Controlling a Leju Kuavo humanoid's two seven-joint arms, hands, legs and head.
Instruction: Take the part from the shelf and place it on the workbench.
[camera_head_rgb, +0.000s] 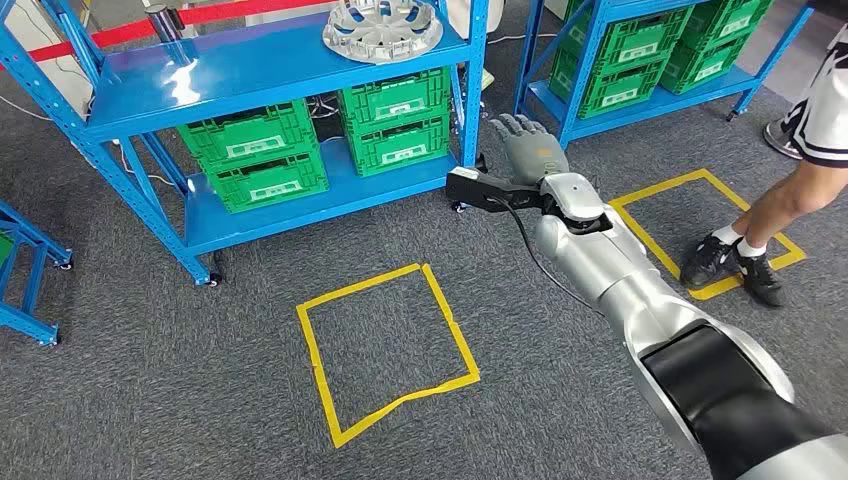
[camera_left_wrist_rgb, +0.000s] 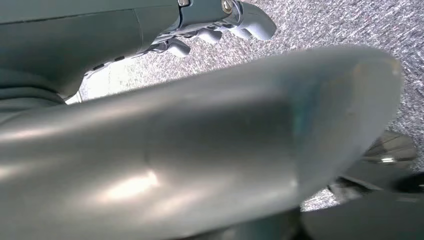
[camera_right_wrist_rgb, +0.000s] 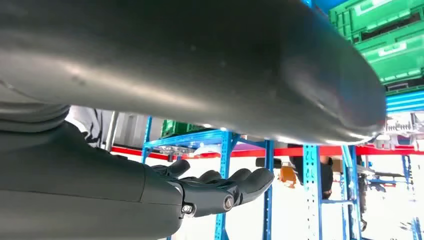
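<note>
Right hand (camera_head_rgb: 528, 146) is stretched out in front of the robot with nothing in it, fingers extended and a bit apart, hovering near the blue upright at the corner of the shelf (camera_head_rgb: 300, 75). So the part (camera_head_rgb: 383, 28), a silvery wheel-cover looking disc, sits on the top blue board, up and off to the left of that hand, well apart from it. Below the disc, also left of the hand, there are green crates (camera_head_rgb: 396, 118) stacked on the lower level.

Head view gives the whole layout: yellow tape square (camera_head_rgb: 385, 352) on the grey carpet down-left of the arm, plus a person's leg and black shoes (camera_head_rgb: 735, 262) off to the right of it.

Right wrist view is where you actually see the hand (camera_right_wrist_rgb: 220, 187) side-on, fingers only slightly curled, nothing held, blue racking behind it.

Left wrist view adds the other hand (camera_left_wrist_rgb: 220, 25), hanging over grey carpet with its fingers extended and nothing visible in them, though most of that picture is a blurry silver arm surface
</note>
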